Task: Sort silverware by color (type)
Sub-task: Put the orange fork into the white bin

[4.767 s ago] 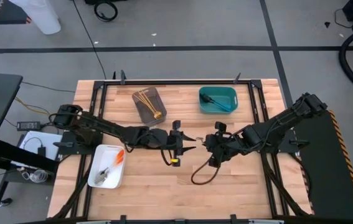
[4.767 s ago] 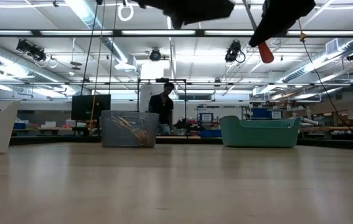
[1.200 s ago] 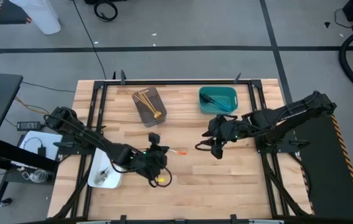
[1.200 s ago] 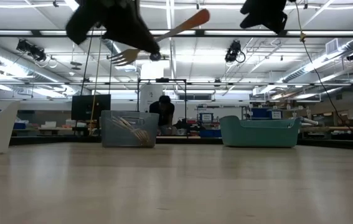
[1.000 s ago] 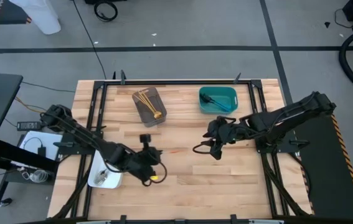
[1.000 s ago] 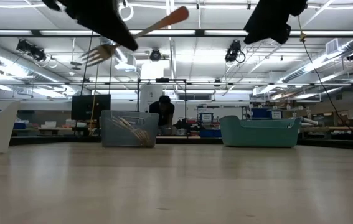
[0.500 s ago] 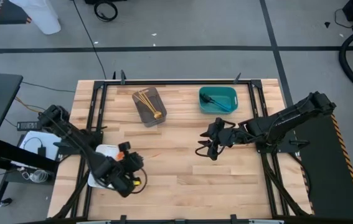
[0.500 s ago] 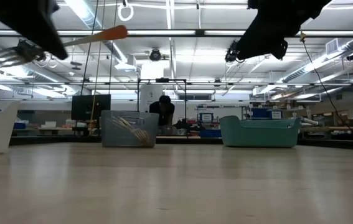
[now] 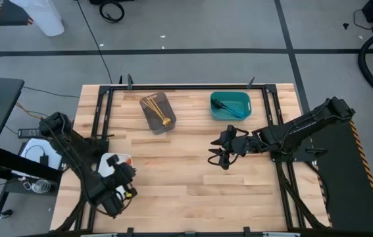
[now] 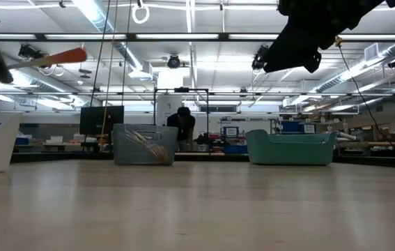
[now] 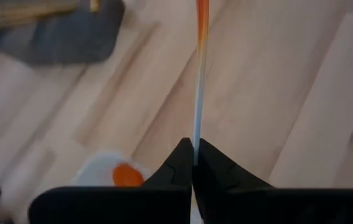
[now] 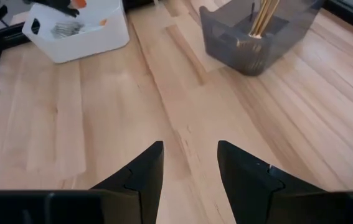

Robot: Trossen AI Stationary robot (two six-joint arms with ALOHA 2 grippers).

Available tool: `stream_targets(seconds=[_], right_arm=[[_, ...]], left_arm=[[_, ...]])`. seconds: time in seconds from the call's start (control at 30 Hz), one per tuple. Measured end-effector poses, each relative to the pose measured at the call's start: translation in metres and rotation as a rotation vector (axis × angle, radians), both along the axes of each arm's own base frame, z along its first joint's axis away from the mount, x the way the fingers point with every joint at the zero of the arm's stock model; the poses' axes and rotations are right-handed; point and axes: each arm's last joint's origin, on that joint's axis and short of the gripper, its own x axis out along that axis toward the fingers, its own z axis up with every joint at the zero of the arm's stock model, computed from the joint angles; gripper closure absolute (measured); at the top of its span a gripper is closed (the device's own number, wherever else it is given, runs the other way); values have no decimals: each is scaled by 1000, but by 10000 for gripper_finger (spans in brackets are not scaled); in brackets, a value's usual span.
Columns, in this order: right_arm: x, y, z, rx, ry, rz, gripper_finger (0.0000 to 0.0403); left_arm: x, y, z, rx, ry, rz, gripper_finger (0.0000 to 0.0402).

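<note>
While my left gripper point(image 11: 193, 163) stays pinched tight on the orange-handled fork point(image 11: 198, 81) above the near-left white tray point(image 9: 110, 160), I judge the fork should be lowered between the tray walls before the pinch is eased. That arm folds low over the tray. My right gripper point(image 12: 188, 163), partly open and empty, hangs above bare wood right of centre.
</note>
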Motion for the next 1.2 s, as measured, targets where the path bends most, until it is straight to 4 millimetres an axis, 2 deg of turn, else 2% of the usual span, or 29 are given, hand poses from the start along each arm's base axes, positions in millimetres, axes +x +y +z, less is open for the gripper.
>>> stream_targets(seconds=[0.27,0.47,0.53,0.77,1.2], right_arm=[[1,-3,0,5,-8,-31,241],[1,-3,0,6,-8,-35,241],[1,-4,0,1,-7,-35,241],[1,-5,0,-3,-6,-35,241],[1,-5,0,-5,-4,-31,241]], left_arm=[[-33,-9,-3,-68,-39,103,388],[-57,-16,-1,-100,-147,134,388],[-62,-16,-6,-116,-170,147,388],[-70,-11,-33,-189,-128,204,388],[-85,-20,-35,-246,-40,181,388]])
